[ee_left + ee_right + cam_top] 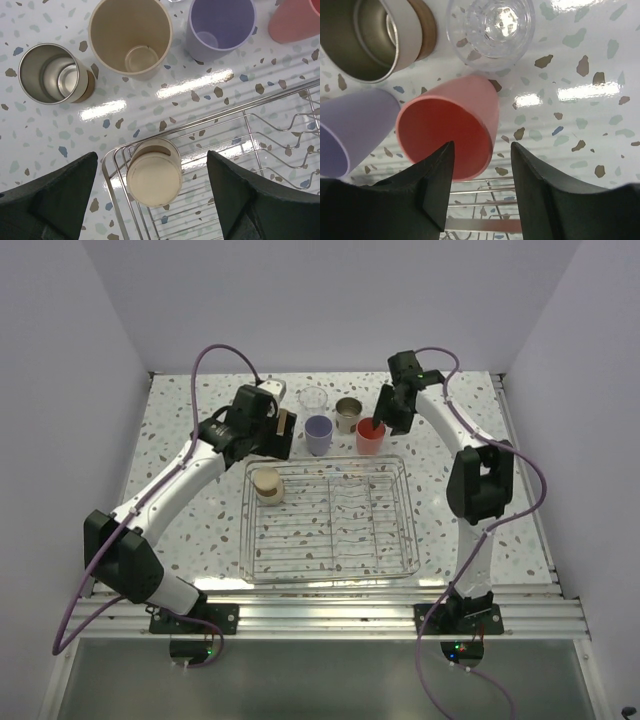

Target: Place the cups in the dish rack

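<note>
The silver wire dish rack [400, 540] lies mid-table. A cream cup [153, 176] stands upside down in its far left corner [268, 485]. My left gripper [152, 165] hangs open above that cup, fingers wide on either side and not touching it. Behind the rack stand a tall tan cup [131, 35], a metallic cup [52, 74], a lavender cup [318, 433], a clear cup [314, 400], another metallic cup [348, 415] and a red-pink cup [450, 130]. My right gripper [482, 145] is open astride the red-pink cup's right wall, one finger inside, one outside.
The cups on the table stand close together in a cluster just behind the rack's far rim [485, 191]. Speckled tabletop [180, 530] lies bare to the left and right of the rack. White walls enclose the table on three sides.
</note>
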Controlling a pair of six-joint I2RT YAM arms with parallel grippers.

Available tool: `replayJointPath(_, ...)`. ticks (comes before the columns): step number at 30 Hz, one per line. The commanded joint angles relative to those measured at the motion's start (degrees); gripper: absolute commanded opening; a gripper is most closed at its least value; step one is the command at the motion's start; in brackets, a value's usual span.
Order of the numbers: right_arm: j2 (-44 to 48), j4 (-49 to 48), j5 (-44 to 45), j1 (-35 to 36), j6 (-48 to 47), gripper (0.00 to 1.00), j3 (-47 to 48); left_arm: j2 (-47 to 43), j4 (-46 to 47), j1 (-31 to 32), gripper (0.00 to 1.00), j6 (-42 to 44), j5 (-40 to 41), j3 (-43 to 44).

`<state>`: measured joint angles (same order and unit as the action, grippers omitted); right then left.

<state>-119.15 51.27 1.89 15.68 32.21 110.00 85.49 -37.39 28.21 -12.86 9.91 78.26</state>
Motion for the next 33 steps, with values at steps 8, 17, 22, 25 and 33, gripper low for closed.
replayJointPath(8, -3.3, -2.8, 1.8, -0.3, 1.4, 0.27, -1.7, -2.5, -2.4, -0.3, 0.93, 0.6, 1.9, 2.5)
replayJointPath(17, -2.2, 1.1, 1.6, -0.2, 1.5, 0.0, 4.7, -2.0, -3.7, -0.3, 0.93, 0.5, 2.1, 6.5)
replayJointPath(22, -0.6, 7.9, 1.4, -0.3, 1.6, 0.0, 14.4, -0.4, -4.2, -0.3, 1.0, 0.9, 2.8, 11.7)
replayJointPath(25, 3.0, 7.8, -3.1, -0.7, 2.6, 0.0, 16.4, 1.5, -4.2, -0.3, 1.0, 1.6, 0.4, 16.2)
replayJointPath(33, 18.4, -29.7, -36.0, -4.4, 20.2, 0.0, -4.9, 3.2, 10.3, -8.9, 1.0, -6.0, -28.2, 21.2)
